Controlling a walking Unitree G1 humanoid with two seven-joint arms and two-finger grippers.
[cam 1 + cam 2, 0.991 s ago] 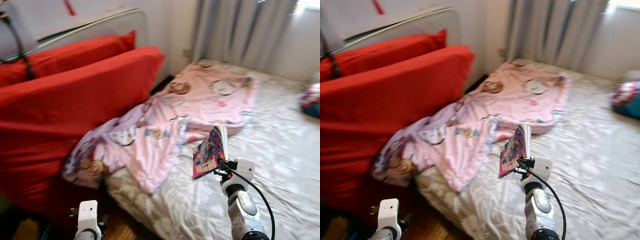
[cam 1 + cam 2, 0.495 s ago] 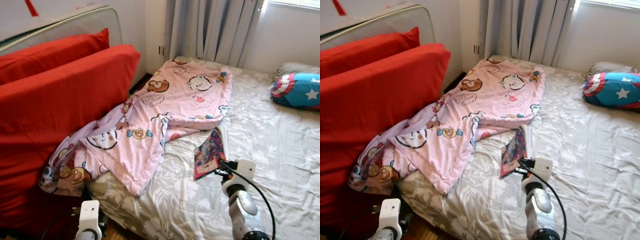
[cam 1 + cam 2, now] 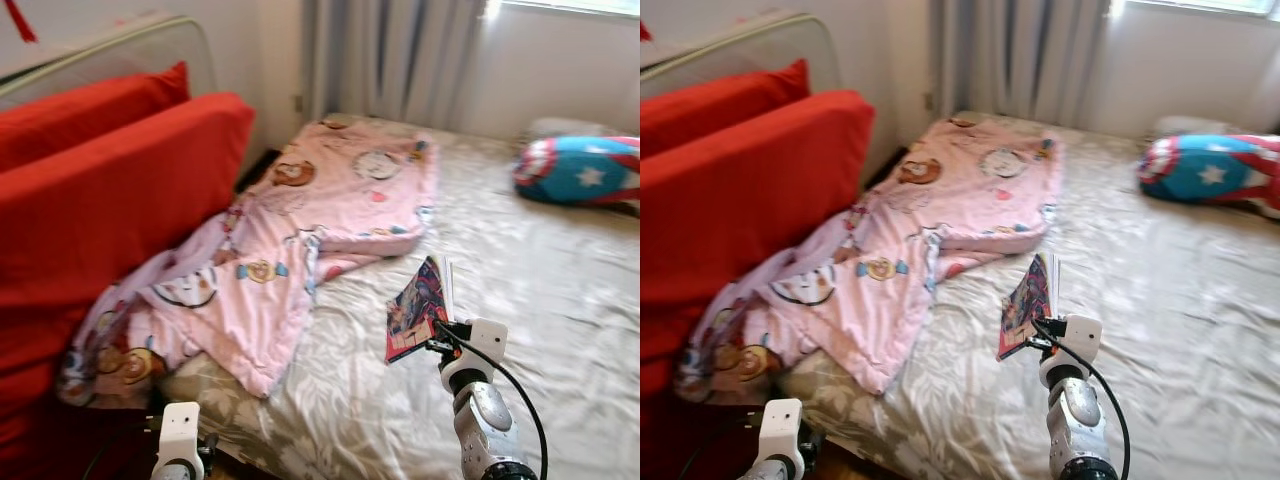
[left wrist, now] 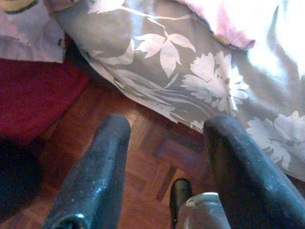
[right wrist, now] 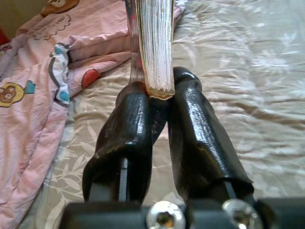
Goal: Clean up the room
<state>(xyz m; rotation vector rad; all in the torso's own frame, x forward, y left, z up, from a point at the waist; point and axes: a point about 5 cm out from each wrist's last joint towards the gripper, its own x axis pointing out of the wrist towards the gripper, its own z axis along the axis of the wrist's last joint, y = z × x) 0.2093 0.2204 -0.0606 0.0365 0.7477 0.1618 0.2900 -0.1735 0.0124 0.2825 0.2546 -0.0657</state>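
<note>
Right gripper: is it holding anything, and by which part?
Yes. The right gripper is shut on a book, clamping its bottom edge; the book stands upright above the bed.

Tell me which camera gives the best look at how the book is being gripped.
The right wrist view: the book stands edge-on, its page block pinched between the right gripper fingers. Both eye views show its colourful cover held up over the bed, but hide the pinch. The left wrist view faces floor and bedsheet.

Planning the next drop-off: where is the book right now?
The book is clamped in the right gripper, held upright over the grey sheet, just right of the pink blanket.
</note>
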